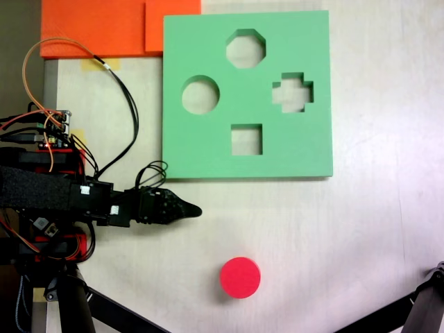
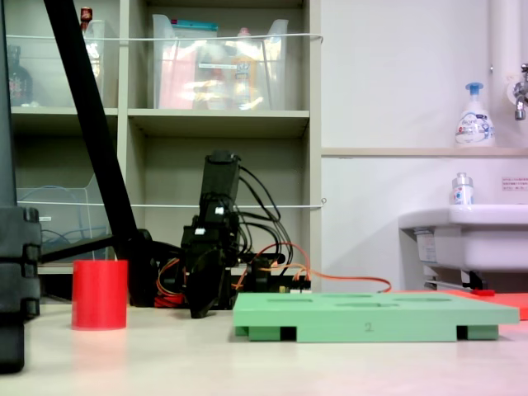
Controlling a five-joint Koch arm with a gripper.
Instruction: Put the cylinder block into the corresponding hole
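Note:
The red cylinder block (image 1: pixel 240 277) stands upright on the white table, below the green foam board (image 1: pixel 208 159); it is also at the left of a fixed view (image 2: pixel 99 294). The round hole (image 1: pixel 200 95) is at the board's left side, with nothing in it. My gripper (image 1: pixel 196 210) lies low over the table just below the board's bottom left corner, pointing right. Its jaws taper to a single point with nothing between them. It is up and to the left of the cylinder, apart from it. From the side, the gripper (image 2: pixel 200 312) hangs between cylinder and board (image 2: pixel 371 313).
The board also has octagonal (image 1: pixel 245 48), cross (image 1: pixel 292 92) and square (image 1: pixel 246 139) cutouts. Orange foam sheets (image 1: pixel 104 28) lie at the top left. Cables (image 1: pixel 125 97) loop near the arm base. Tripod legs (image 1: pixel 111 309) cross the bottom corners. Open table lies right of the cylinder.

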